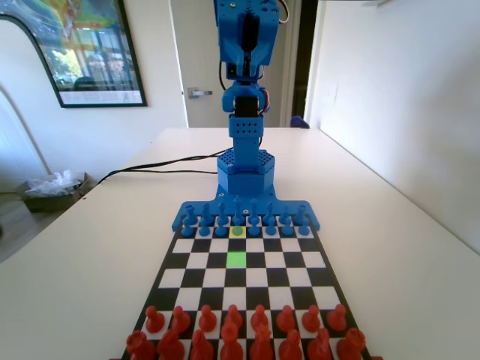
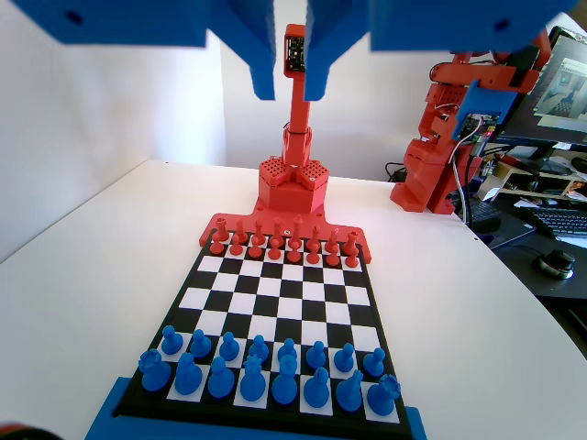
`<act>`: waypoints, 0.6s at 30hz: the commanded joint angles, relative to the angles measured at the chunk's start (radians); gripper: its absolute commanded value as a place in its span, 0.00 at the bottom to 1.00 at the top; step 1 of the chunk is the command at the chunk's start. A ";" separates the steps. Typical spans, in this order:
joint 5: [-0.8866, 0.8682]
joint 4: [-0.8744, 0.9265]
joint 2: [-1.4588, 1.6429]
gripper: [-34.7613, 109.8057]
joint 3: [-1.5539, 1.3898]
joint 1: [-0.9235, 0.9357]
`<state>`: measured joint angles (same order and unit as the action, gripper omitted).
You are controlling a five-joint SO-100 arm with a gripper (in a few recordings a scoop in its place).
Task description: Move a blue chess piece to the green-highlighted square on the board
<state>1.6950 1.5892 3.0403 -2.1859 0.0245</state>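
Note:
The board (image 1: pixel 192 278) lies lengthwise, with blue pieces at its far end in the fixed view. The green-highlighted square (image 1: pixel 237 259) is bare, two rows in front of the blue pawn row. One blue pawn (image 1: pixel 238 230) stands on a paler yellow cell directly behind it; in the wrist view this pawn (image 2: pixel 288 352) sits in the near pawn row. The blue arm (image 1: pixel 246 112) is raised high above its base. My gripper (image 2: pixel 291 78) hangs far above the board (image 2: pixel 275 295), open, with nothing between its jaws.
Red pieces (image 1: pixel 232 334) fill the two near rows in the fixed view. Taller blue back-row pieces (image 2: pixel 266 390) stand behind the pawns by the blue frame (image 1: pixel 247 210). A desk with a keyboard and mouse (image 2: pixel 555 261) is at the right in the wrist view.

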 commanded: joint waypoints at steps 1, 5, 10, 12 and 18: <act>0.006 -0.015 0.014 0.28 0.006 -0.002; 0.006 -0.015 0.014 0.28 0.006 -0.002; 0.006 -0.015 0.014 0.29 0.006 -0.002; 0.006 -0.015 0.014 0.29 0.006 0.000; 0.006 -0.015 0.014 0.29 0.006 0.000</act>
<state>1.6950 1.5892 3.0403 -2.1859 0.0245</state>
